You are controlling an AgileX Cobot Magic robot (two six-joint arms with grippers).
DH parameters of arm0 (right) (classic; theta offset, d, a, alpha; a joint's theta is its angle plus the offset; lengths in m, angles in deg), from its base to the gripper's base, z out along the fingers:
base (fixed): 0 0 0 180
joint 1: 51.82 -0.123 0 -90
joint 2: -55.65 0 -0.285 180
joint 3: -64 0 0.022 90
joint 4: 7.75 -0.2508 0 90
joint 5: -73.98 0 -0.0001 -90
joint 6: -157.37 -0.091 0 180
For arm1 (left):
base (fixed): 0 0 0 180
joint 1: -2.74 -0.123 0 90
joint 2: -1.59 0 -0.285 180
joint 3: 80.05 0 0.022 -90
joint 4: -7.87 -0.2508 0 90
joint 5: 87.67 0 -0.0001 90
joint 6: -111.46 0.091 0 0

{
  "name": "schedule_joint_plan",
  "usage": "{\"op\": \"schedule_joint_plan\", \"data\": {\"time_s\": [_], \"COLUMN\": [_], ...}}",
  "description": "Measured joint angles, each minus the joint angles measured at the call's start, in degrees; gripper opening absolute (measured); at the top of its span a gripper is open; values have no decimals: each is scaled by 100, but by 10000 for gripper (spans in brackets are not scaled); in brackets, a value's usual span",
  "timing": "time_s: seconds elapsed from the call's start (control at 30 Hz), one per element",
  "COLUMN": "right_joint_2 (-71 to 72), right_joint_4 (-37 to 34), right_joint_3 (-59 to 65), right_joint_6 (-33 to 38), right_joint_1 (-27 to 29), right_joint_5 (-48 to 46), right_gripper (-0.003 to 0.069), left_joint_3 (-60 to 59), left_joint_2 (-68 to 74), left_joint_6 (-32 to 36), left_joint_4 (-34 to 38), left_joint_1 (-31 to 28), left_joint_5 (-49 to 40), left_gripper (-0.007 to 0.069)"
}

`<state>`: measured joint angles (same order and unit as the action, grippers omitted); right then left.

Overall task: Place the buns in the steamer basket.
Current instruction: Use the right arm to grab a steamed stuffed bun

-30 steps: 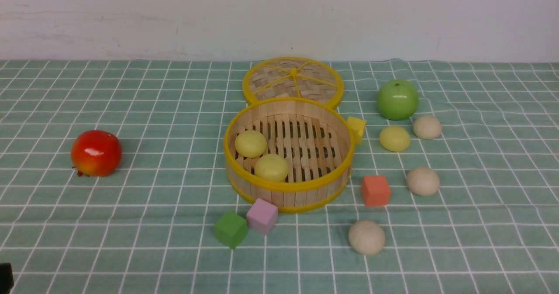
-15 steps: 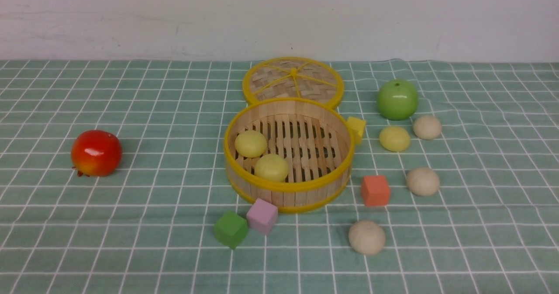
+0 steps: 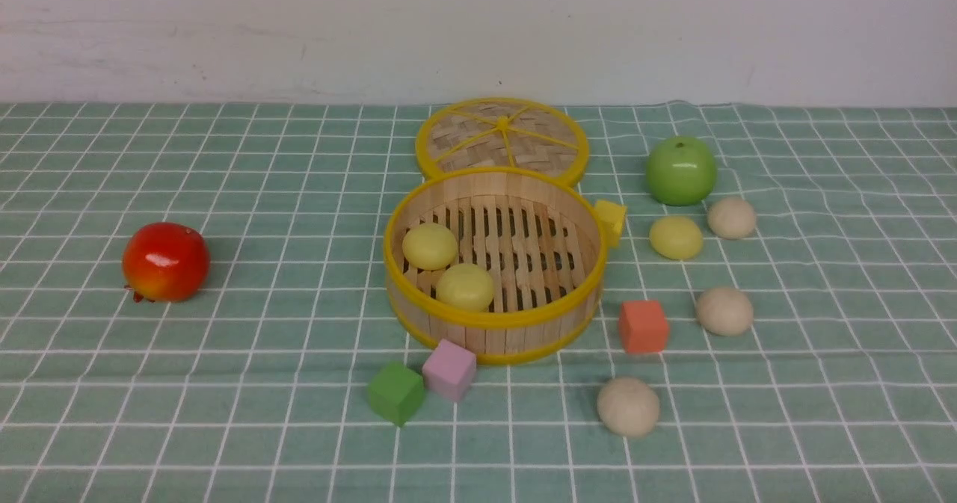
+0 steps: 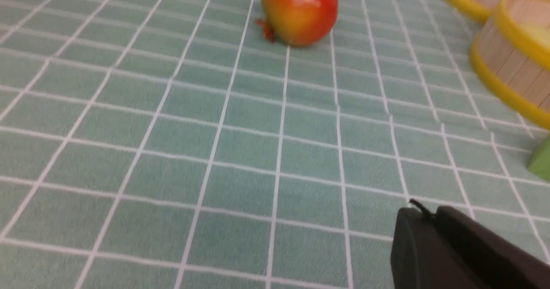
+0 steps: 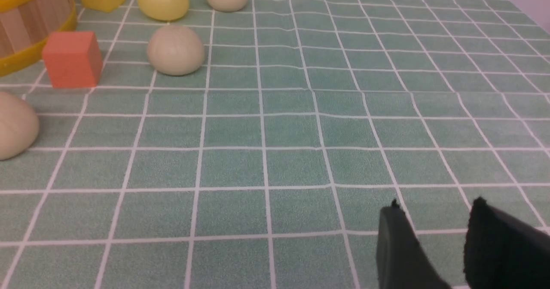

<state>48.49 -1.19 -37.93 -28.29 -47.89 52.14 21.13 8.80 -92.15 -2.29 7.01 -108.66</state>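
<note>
The steamer basket (image 3: 516, 338) stands mid-table with two pale yellow buns (image 3: 429, 246) (image 3: 464, 286) on its slatted floor. To its right on the cloth lie a yellow bun (image 3: 676, 237) and three beige buns (image 3: 731, 217) (image 3: 724, 310) (image 3: 628, 406). Neither gripper shows in the front view. In the left wrist view my left gripper (image 4: 429, 214) hangs over bare cloth with its fingers together, holding nothing. My right gripper (image 5: 436, 203) stands open and empty over bare cloth, well short of the nearest beige buns (image 5: 175, 50) (image 5: 15, 123).
A red fruit (image 3: 165, 261) lies at the far left and a green apple (image 3: 680, 170) behind the right-hand buns. The woven lid (image 3: 501, 135) lies behind the basket. Yellow (image 3: 611, 219), orange (image 3: 643, 326), pink (image 3: 448, 369) and green (image 3: 395, 392) cubes ring the basket.
A dark piece of the left arm that showed at the front view's lower left corner a second ago has left the picture. The buns, basket and cubes have not moved.
</note>
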Motion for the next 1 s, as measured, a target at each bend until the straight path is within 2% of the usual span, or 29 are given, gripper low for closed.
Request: {"op": "schedule_joint_plan", "data": {"time_s": [0.83, 1.0], "right_joint_2": [0, 0], "right_joint_4": [16, 16], "right_joint_3": [0, 62], "right_joint_6": [0, 0], "right_joint_1": [0, 0], "right_joint_5": [0, 462], "right_gripper": [239, 239], "left_joint_3": [-8, -8], "left_joint_2": [0, 0], "left_joint_6": [6, 6], "left_joint_4": [18, 18], "left_joint_1": [0, 0], "left_joint_5": [-107, -107], "left_gripper": [57, 57]}}
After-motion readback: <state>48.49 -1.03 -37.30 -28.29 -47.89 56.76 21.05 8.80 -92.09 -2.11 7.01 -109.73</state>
